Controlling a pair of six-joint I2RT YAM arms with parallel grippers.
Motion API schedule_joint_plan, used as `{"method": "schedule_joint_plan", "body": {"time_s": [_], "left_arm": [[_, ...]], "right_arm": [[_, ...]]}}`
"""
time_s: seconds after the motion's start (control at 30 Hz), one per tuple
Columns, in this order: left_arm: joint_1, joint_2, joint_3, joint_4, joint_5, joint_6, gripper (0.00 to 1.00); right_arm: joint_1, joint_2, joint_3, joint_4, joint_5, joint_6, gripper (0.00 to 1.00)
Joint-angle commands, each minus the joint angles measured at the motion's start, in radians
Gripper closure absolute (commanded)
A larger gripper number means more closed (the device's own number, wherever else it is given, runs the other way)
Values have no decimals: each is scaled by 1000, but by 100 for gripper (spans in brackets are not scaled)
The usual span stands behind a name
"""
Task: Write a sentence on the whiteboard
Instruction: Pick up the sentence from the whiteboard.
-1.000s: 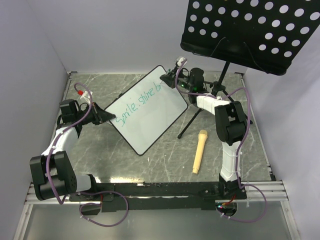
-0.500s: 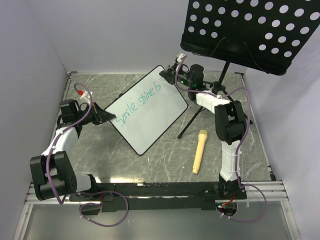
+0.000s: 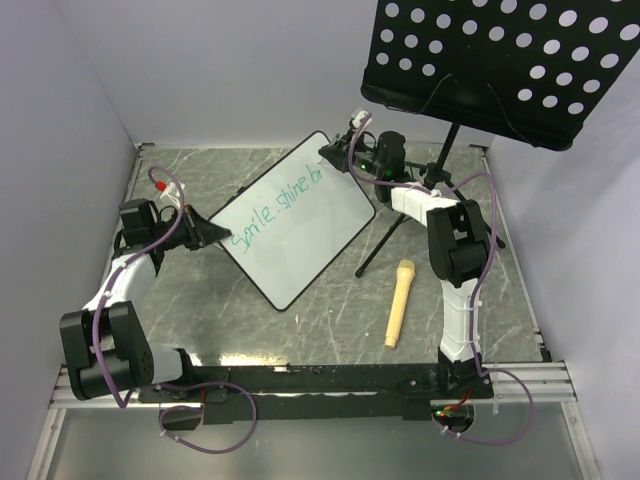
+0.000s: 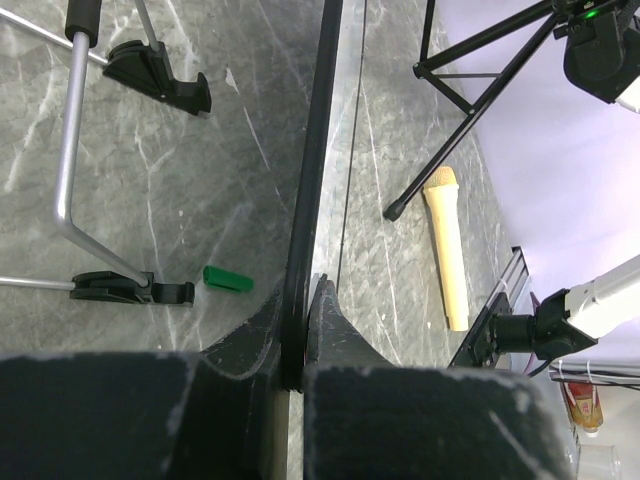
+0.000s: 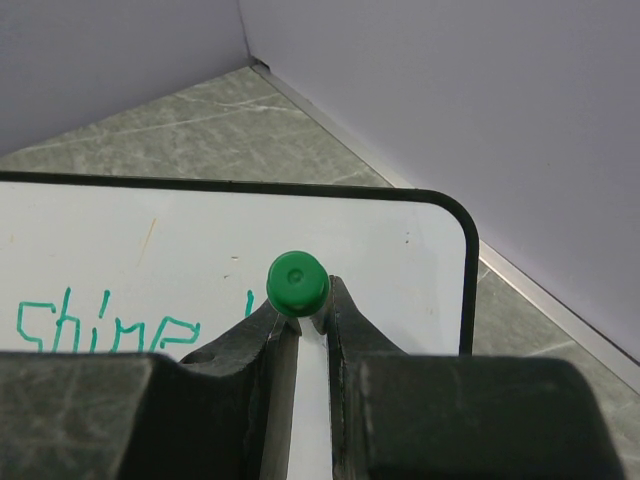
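Note:
The whiteboard (image 3: 300,235) stands tilted on the table, with the teal-green sentence (image 3: 280,205) reading about "Smile, shine b" along its upper long edge. My left gripper (image 3: 213,236) is shut on the board's near-left edge, seen edge-on in the left wrist view (image 4: 315,150) between the jaws (image 4: 300,305). My right gripper (image 3: 337,154) is at the board's far corner, shut on a green marker (image 5: 298,283) that points at the board (image 5: 200,250). The word "shine" (image 5: 100,325) shows to the marker's left.
A black perforated music stand (image 3: 510,60) rises at the back right, its tripod legs (image 3: 385,240) beside the board. A beige microphone (image 3: 399,302) lies at the right front. A green marker cap (image 4: 228,280) lies behind the board near its feet (image 4: 160,75).
My right gripper with the marker has shifted a little sideways. The left gripper and the board have not moved.

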Motion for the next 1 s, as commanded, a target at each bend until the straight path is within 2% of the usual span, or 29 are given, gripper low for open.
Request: {"method": "schedule_joint_plan", "body": {"time_s": [0.0, 0.2, 0.97], "left_arm": [[-7, 14, -9, 4, -203, 228, 99], [-7, 8, -11, 4, -205, 227, 99], [-8, 8, -9, 6, -205, 224, 99]], "right_arm": [[-10, -38, -36, 61, -16, 0, 100], [-13, -102, -76, 129, -28, 46, 100], [-10, -85, -123, 125, -35, 32, 100]]}}
